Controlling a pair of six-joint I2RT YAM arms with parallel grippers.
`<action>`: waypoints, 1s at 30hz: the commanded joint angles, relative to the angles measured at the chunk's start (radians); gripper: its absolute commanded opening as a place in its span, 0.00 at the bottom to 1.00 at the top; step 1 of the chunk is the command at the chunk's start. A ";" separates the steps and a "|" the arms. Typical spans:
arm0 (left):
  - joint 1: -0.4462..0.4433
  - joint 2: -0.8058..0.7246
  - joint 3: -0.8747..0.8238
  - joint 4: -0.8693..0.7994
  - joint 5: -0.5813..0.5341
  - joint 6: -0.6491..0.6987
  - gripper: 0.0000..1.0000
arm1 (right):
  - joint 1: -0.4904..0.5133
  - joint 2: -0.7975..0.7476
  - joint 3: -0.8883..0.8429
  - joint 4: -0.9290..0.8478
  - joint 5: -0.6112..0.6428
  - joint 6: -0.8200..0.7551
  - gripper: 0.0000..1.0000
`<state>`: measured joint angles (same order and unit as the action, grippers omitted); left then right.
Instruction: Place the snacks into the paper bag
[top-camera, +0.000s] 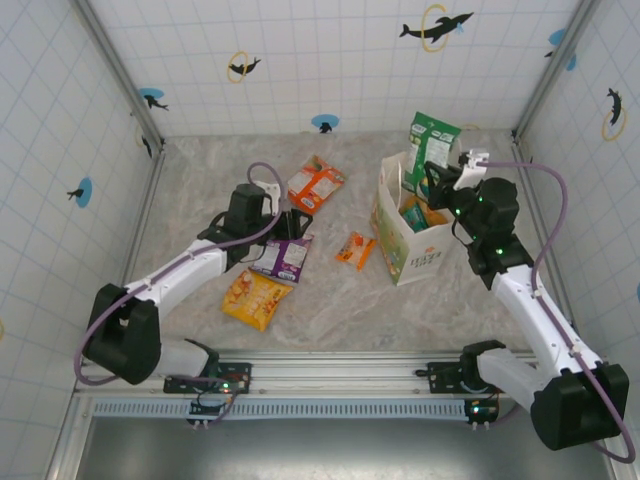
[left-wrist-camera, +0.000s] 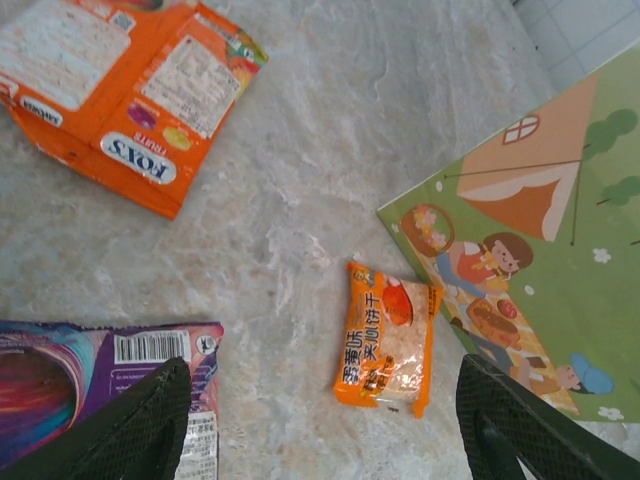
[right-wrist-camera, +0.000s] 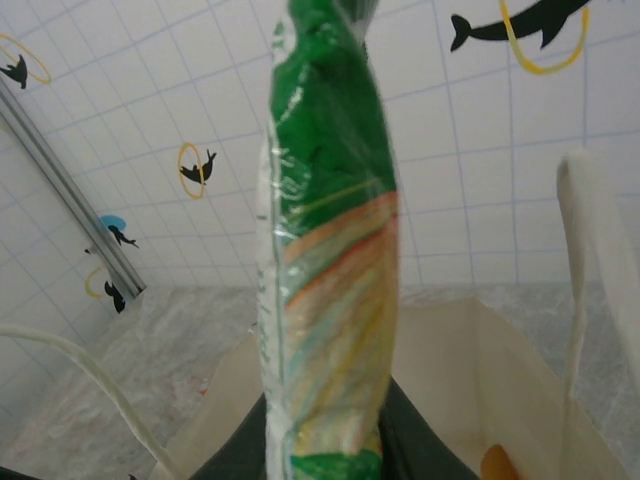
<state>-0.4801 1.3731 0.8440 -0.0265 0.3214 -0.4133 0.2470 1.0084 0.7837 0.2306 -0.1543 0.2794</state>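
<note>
**Green packet held over the open bag, four packets out on the table**

The marbled grey table (top-camera: 330, 310) carries everything. On its right half the paper bag (top-camera: 405, 250) stands upright with its mouth open: cream-white, with green lettering on the near face. The left wrist view shows a side panel (left-wrist-camera: 540, 230) printed with a green meadow, an orange tent and picnicking children. One thin white loop handle (right-wrist-camera: 600, 260) rises at the rim. Something teal (top-camera: 432, 215) lies inside the bag.

The right gripper (top-camera: 440, 180) is clamped on the green packet (right-wrist-camera: 330, 200), a shiny, crinkly pouch with striped pastel bands, held upright above the bag's mouth.

Left of the bag, the orange-and-white packet (top-camera: 315, 183) lies flat towards the back of the table. The purple packet (top-camera: 283, 258) lies nearer, and the yellow-orange packet (top-camera: 257, 298) just in front of it.

The small orange packet (left-wrist-camera: 387, 340), glossy with dark lettering, lies just beside the bag.

The left gripper (left-wrist-camera: 322, 368) hovers low near the purple packet, jaws wide apart and holding nothing.
</note>
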 joint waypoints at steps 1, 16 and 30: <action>-0.010 0.009 0.025 -0.014 0.026 -0.028 0.71 | 0.009 -0.036 -0.003 0.023 0.009 -0.028 0.30; -0.064 0.034 0.011 0.004 -0.035 -0.124 0.70 | 0.010 -0.141 0.046 -0.190 -0.071 -0.021 0.45; -0.131 0.363 0.212 -0.032 0.099 -0.094 0.69 | 0.011 -0.432 -0.177 -0.299 -0.123 0.113 0.45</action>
<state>-0.5968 1.6863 1.0012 -0.0280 0.3634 -0.5205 0.2516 0.6056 0.6342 -0.0330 -0.2623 0.3584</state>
